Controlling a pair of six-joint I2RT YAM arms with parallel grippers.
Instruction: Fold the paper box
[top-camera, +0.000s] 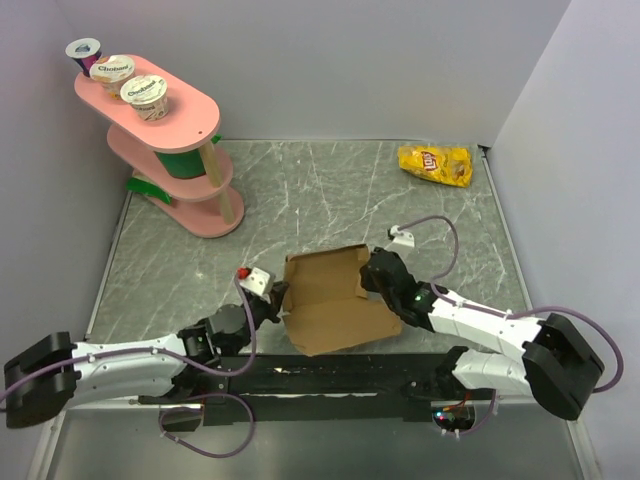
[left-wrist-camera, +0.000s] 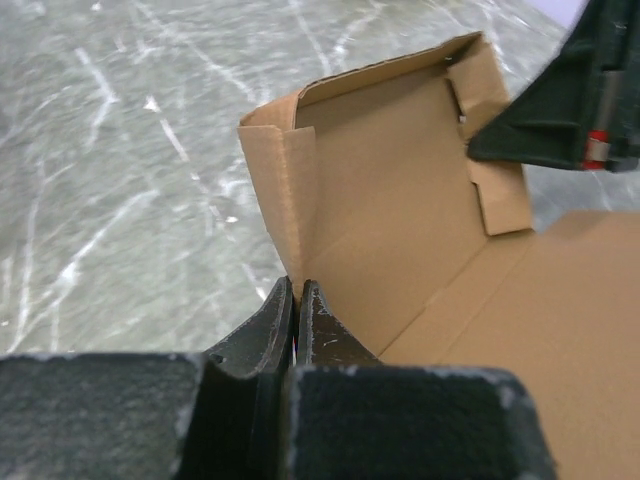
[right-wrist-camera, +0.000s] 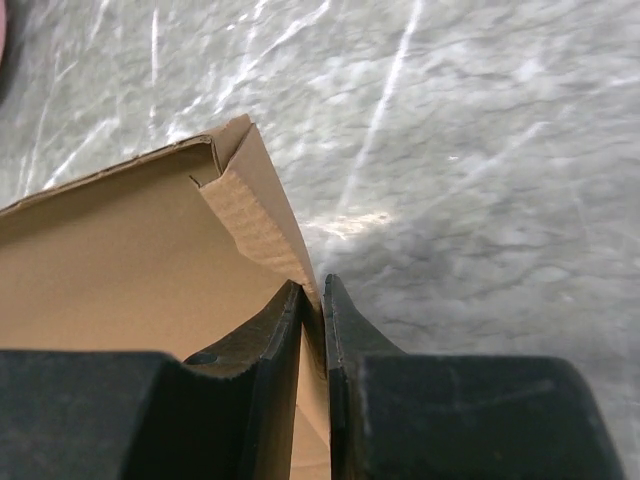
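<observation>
Brown corrugated-cardboard paper box (top-camera: 335, 300): part-folded, far and side walls raised, by the middle of the grey marbled bench's (top-camera: 330, 190) near edge.
Left gripper (left-wrist-camera: 297, 292): black fingers pressed together, tips touching the box's left wall.
Right gripper (right-wrist-camera: 312, 290): fingers pinching the box's right wall.
Yellow crisp bag (top-camera: 435, 165): far right corner.

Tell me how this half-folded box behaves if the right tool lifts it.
Probably light: the paper box is thin corrugated sheet. Likely stiff across panels, hinging at creases. The right tool pinches only one wall edge, so it may twist.
</observation>
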